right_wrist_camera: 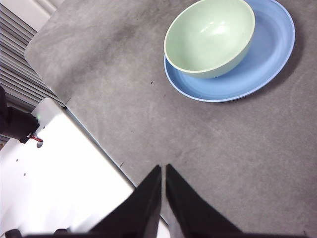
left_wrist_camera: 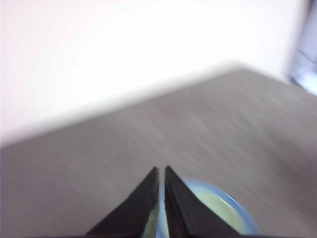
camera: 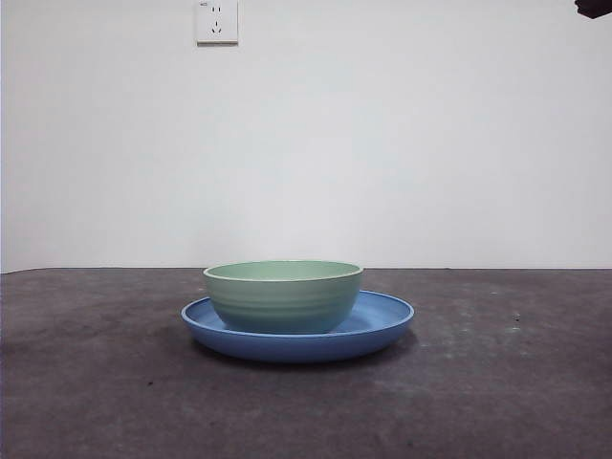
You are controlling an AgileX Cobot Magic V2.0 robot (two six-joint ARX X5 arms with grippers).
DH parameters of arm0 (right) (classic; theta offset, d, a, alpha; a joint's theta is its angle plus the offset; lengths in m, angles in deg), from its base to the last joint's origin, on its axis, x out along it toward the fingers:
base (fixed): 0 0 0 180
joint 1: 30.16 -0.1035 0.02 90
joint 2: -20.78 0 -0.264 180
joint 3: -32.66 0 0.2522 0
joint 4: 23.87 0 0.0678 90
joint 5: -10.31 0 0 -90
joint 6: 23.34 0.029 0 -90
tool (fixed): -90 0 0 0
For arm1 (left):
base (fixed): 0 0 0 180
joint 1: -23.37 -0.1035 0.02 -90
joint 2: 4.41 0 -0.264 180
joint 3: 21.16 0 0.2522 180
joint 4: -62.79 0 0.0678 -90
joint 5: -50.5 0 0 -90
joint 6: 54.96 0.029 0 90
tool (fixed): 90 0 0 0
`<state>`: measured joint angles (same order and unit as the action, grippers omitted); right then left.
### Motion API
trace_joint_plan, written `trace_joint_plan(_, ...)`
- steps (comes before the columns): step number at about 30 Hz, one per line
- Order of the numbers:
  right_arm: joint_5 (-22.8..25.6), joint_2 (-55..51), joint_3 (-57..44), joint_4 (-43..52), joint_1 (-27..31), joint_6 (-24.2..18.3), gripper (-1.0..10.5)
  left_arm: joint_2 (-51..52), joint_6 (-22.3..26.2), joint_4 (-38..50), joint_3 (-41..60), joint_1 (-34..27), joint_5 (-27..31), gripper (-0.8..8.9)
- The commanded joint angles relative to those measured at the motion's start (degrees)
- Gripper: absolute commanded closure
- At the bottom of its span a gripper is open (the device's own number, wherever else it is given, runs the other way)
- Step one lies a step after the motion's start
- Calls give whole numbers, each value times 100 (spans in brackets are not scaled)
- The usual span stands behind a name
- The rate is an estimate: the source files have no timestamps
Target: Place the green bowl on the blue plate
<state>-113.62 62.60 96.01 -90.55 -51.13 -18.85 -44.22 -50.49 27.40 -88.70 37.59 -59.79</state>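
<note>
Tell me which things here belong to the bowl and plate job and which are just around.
Job: green bowl, sitting on the blue plate, off-centre; left gripper and right gripper, both shut, holding nothing.
Just around: wall socket, grey table.

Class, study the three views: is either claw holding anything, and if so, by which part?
Nothing is held. Both the left claw and right claw are shut on nothing. The green bowl sits free on the blue plate.

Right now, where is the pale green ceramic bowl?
The pale mint-green ridged ceramic bowl sits upright on the wide glossy blue plate, near the middle of the grey table in the front view, nearer the plate's left rim there.
</note>
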Motion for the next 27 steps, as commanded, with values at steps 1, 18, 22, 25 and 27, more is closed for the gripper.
trace_joint_plan(1, -17, 37, 103, 57, -28, -68, 935, 557, 87, 911, 505, -544, 393, 795)
trace_joint_plan(18, -17, 37, 103, 57, -28, -68, 935, 3265, 37, 1696, 3980, -1657, 1755, 795)
trace_joint_plan(22, -20, 37, 103, 57, -28, -68, 935, 3630, -76, 1666, 4507, -1657, 1757, 795)
trace_joint_plan(25, -17, 37, 103, 57, -28, -68, 935, 3847, -109, 1604, 4765, -1657, 1757, 795)
trace_joint_plan(27, -17, 37, 103, 57, -28, -68, 935, 3956, -109, 1519, 4874, -1657, 1757, 795)
